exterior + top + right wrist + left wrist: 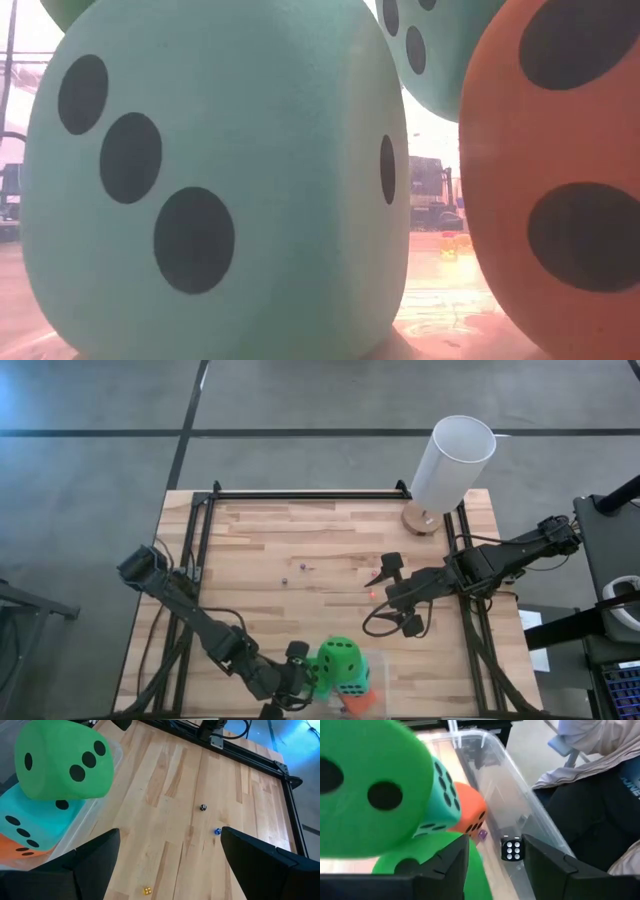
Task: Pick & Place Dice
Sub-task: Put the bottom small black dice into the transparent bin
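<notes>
A clear plastic bin (368, 678) at the table's near edge holds large soft dice. A green die (340, 658) sits on top of a teal one (30, 827), with an orange-red die (470, 812) beside them. The low view shows a teal die (215, 180), a second teal die (430, 50) and the orange-red die (560, 170) up close. My left gripper (495, 862) is open at the bin, beside a green die (365, 795), with a small black die (512, 850) in the air between its fingers. My right gripper (398, 595) hangs open over the table's middle right. My left gripper: one finger (451, 865) stands right against the lower green die (410, 862), and I cannot tell whether it touches it. Nothing is held between its fingers.
Small dice lie on the wood: black (203, 807), blue (217, 831), yellow (147, 890). A tiny purple die (482, 834) lies in the bin. A white cylinder on a wooden base (452, 465) stands at the far right corner. A seated person (600, 810) is beyond the near edge.
</notes>
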Motion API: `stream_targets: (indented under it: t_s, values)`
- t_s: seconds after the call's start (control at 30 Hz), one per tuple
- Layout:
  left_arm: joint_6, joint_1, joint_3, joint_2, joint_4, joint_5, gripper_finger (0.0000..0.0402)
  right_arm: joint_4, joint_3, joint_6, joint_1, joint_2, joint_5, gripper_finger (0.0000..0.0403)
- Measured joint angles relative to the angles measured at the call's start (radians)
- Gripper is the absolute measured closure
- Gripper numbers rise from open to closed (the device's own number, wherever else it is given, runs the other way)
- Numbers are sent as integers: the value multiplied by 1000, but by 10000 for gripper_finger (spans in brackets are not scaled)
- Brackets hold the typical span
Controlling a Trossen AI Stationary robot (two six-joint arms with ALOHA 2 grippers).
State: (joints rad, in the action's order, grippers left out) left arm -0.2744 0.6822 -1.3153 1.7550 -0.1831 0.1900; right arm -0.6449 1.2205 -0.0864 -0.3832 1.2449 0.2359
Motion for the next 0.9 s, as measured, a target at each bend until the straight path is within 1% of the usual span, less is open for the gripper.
stream_targets:
  t_s: [0.17, 0.27, 0.6, 0.8, 0.9]
  values:
    - [-63, -11, 14, 15, -2, 0, 208, 0, 0, 0, 0, 0, 0, 60]
    - [-70, -13, 14, 15, -1, 0, 204, 0, 0, 0, 0, 0, 0, 60]
    - [-36, -14, 14, -23, -15, -19, 197, 0, 0, 0, 0, 0, 0, 60]
    - [60, -14, 7, -36, -29, -19, 203, -1, 0, 0, 0, 0, 0, 60]
    - [65, -14, 12, -37, -52, -19, 208, -1, 0, 0, 0, 0, 0, 60]
